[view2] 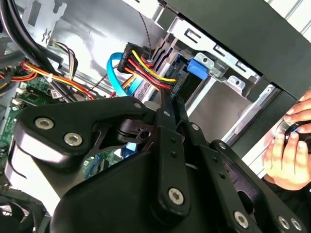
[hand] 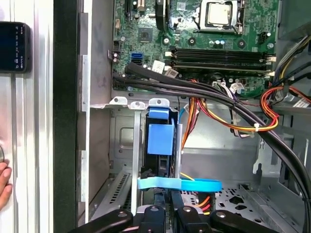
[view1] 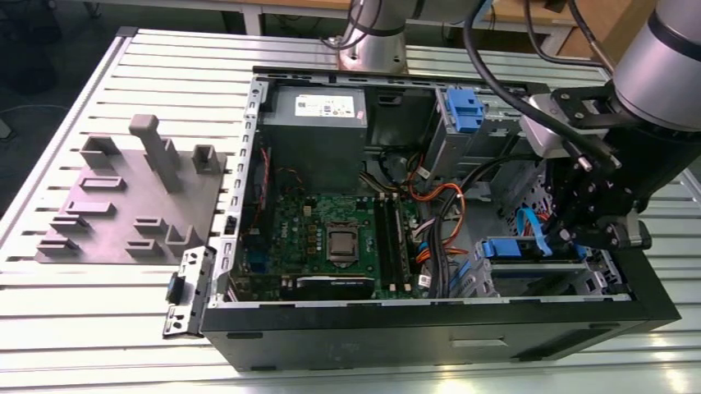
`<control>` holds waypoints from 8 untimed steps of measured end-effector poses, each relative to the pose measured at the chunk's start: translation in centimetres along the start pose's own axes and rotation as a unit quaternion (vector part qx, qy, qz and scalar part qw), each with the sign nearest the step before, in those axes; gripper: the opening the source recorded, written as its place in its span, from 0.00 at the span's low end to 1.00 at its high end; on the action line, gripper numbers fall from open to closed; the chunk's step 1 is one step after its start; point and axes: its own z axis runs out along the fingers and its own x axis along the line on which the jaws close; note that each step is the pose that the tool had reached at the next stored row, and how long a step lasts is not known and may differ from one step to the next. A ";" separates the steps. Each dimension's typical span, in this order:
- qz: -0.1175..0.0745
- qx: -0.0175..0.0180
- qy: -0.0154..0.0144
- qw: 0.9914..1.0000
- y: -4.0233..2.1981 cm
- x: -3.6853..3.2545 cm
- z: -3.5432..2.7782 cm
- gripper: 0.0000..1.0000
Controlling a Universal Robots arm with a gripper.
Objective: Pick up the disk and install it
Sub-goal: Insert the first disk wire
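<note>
The disk [view1: 513, 247], edged by its bright blue carrier, sits in the drive cage at about four o'clock inside the open black computer case [view1: 438, 336]. The case lies on its side on a slatted aluminium table [view1: 98, 287]. The grey robot arm [view1: 668, 57] reaches in from two o'clock, and its black gripper [view1: 580, 234] is sunk into the case over the right end of the disk's carrier. The claw is nearly shut, most likely on something, but whether it touches the carrier cannot be told. At nine o'clock of the case, just beside its wall, lies a grey fixture plate [view1: 121, 197] with upright posts. Inside the case, the power supply [view1: 318, 111] sits at eleven o'clock, with the green motherboard [view1: 328, 222] below it towards seven o'clock and its processor socket [view1: 341, 244] near the board's middle. A second blue carrier [view1: 465, 111] stands in the upper bay at one o'clock. In the first wrist view the disk stands on edge in the cage, in line with the gripper, and a flat blue data cable [hand: 194, 184] crosses between them. A dark phone [hand: 14, 46] rests on the table outside the case wall. In the second wrist view a person's hand [view2: 289, 155] is outside the case, and a red, yellow and orange cable bundle [view2: 146, 65] runs to a black plug.
</note>
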 end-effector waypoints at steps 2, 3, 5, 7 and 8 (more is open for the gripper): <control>0.000 0.004 0.000 1.000 0.13 0.05 0.06 0.16; 0.000 0.006 0.000 1.000 0.18 0.06 0.08 0.16; 0.000 0.009 0.000 1.000 0.29 0.08 0.15 0.16; 0.000 0.011 0.000 1.000 0.45 0.08 0.19 0.16; 0.000 0.011 0.000 1.000 0.54 0.08 0.22 0.16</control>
